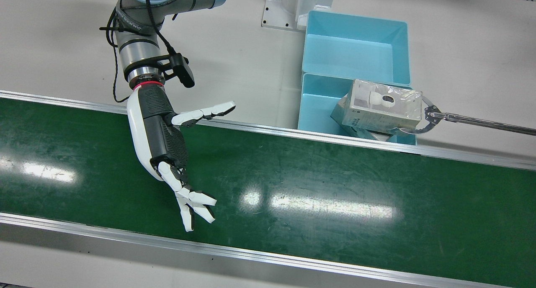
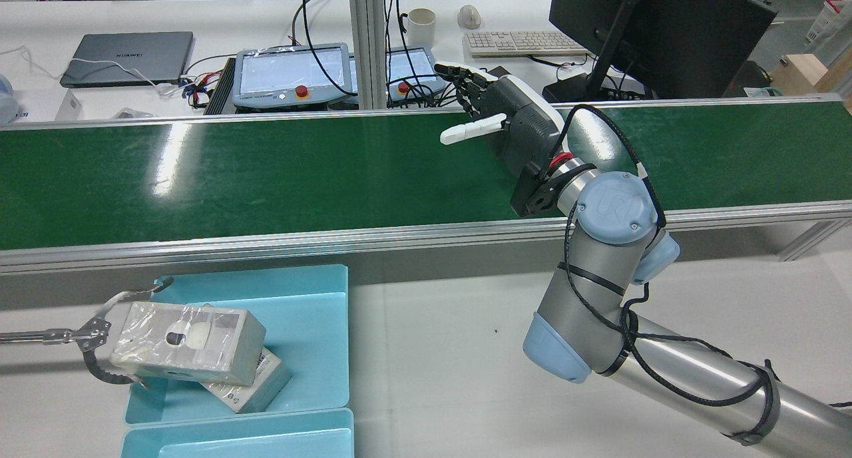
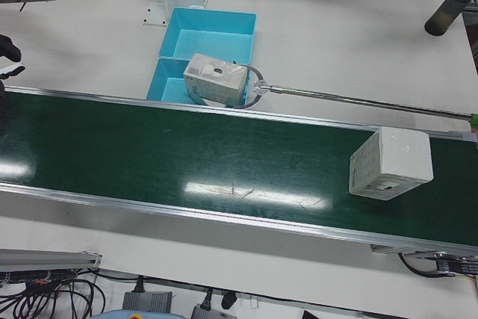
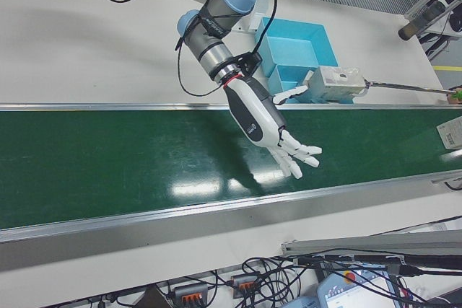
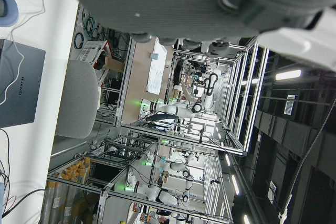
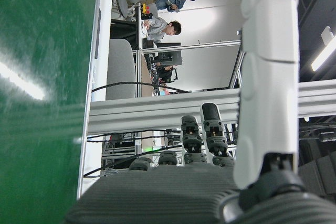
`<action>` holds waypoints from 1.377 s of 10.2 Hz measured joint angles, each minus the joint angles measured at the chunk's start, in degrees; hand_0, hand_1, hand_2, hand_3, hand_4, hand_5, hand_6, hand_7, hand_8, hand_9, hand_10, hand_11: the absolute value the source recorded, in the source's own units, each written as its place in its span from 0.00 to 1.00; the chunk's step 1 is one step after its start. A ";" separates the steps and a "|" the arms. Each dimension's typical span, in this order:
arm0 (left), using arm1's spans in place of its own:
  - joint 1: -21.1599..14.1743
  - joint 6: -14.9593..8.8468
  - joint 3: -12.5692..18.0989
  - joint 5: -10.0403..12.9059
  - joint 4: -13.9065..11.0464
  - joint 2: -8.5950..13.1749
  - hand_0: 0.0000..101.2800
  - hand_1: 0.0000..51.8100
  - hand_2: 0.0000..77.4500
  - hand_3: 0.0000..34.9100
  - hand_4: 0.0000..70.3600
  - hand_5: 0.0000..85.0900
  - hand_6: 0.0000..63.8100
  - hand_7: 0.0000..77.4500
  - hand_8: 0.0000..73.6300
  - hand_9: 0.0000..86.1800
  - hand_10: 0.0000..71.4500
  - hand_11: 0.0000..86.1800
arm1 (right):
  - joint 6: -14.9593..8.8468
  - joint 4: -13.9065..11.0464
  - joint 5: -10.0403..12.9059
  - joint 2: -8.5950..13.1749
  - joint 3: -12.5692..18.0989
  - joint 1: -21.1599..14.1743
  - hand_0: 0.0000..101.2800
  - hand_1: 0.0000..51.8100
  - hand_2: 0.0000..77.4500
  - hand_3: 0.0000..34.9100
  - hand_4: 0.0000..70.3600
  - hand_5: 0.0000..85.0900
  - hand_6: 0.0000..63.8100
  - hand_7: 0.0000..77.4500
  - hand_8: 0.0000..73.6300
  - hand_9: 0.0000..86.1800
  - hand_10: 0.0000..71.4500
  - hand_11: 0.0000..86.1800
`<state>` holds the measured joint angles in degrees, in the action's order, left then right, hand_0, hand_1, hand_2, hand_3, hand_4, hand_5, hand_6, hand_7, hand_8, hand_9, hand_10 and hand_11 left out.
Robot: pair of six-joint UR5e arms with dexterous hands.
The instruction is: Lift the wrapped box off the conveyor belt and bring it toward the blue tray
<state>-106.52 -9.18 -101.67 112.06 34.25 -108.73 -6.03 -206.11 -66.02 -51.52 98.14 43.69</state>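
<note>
- The wrapped box (image 3: pixel 390 163), white under clear film, lies flat on the green conveyor belt (image 3: pixel 187 155). It is far along the belt on the robot's left side and nothing touches it.
- The right hand (image 1: pixel 167 145) hangs over the belt well apart from that box. Its palm faces sideways, its fingers (image 1: pixel 190 200) are spread wide, the thumb sticks out toward the trays, and it holds nothing.
- Only the underside of the left hand (image 5: pixel 199 3) shows, in its own camera. I cannot tell how its fingers stand or whether they hold anything.
- A second wrapped box (image 1: pixel 385 106) is clamped in the curved claws of a long metal grabber tool (image 1: pixel 431 116). It is held tilted just above the blue tray (image 1: pixel 307 108) nearest the belt.
- The tool's rod runs across the white table beside the belt, toward the robot's left.
- A third box (image 2: pixel 256 385) lies slanted inside that tray, partly under the held one.
- Another blue tray (image 1: pixel 356 18) stands touching the first, on the side away from the belt.
- Beyond the belt, the rear view shows a teach pendant (image 2: pixel 286 72), a laptop (image 2: pixel 126 55) and a monitor (image 2: pixel 659 32) on a desk.
</note>
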 joint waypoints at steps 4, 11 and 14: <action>0.00 0.00 0.00 0.00 0.00 0.00 0.00 0.00 0.01 0.00 0.00 0.01 0.00 0.01 0.01 0.01 0.01 0.01 | -1.06 0.33 -1.18 1.27 -2.00 0.13 0.50 0.29 0.06 0.00 0.19 0.22 0.10 0.11 0.02 0.05 0.00 0.02; 0.00 0.00 0.00 0.00 0.00 0.00 0.00 0.00 0.01 0.00 0.00 0.01 0.01 0.01 0.01 0.01 0.00 0.01 | -1.10 2.37 -1.20 2.02 -4.68 -0.60 0.49 0.28 0.06 0.00 0.19 0.21 0.09 0.08 0.01 0.04 0.00 0.02; 0.00 0.00 0.00 0.00 0.00 0.00 0.00 0.00 0.01 0.00 0.00 0.01 0.01 0.01 0.01 0.01 0.01 0.01 | -0.89 2.87 -1.13 2.17 -4.74 -0.83 0.48 0.21 0.04 0.00 0.19 0.21 0.09 0.08 0.01 0.04 0.00 0.02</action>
<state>-106.52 -9.18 -101.67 112.06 34.25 -108.73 -6.92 -203.25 -67.16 -49.35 93.40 42.86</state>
